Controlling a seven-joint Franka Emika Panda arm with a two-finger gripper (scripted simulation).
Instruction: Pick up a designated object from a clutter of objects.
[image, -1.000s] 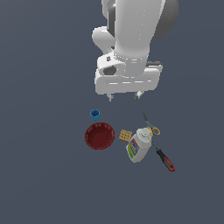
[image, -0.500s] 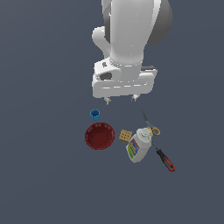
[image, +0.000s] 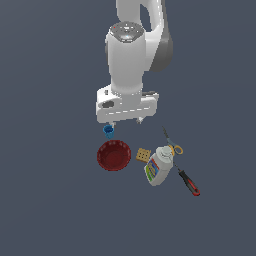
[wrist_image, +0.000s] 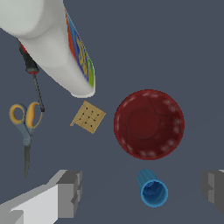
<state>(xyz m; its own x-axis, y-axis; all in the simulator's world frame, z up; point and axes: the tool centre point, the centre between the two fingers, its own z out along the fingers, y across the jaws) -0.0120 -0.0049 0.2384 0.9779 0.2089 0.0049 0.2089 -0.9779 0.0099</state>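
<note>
Sitting on the dark floor is a small bright blue cup (wrist_image: 152, 189). It is round, with ribbed sides, wider at its open rim than at its other end, and it stands upright so you can look into its mouth. It is much smaller than the red bowl (wrist_image: 148, 124), which sits just beside it, with a thin gap between them.

The gripper (wrist_image: 142, 192) hangs over the cup with its two fingers (wrist_image: 70, 192) spread wide. The cup sits in the gap between them and neither finger touches it. In the exterior view the cup (image: 108, 131) peeks out just under the gripper (image: 126, 120).

Near the bowl (image: 114, 155) lies a tan waffle square (wrist_image: 89, 117). A white bottle (wrist_image: 52, 43) with a bright label stands upright next to the waffle. Yellow-handled scissors (wrist_image: 25, 127) and a red-and-black screwdriver (wrist_image: 31, 70) lie close together past the bottle, well apart from the cup.
</note>
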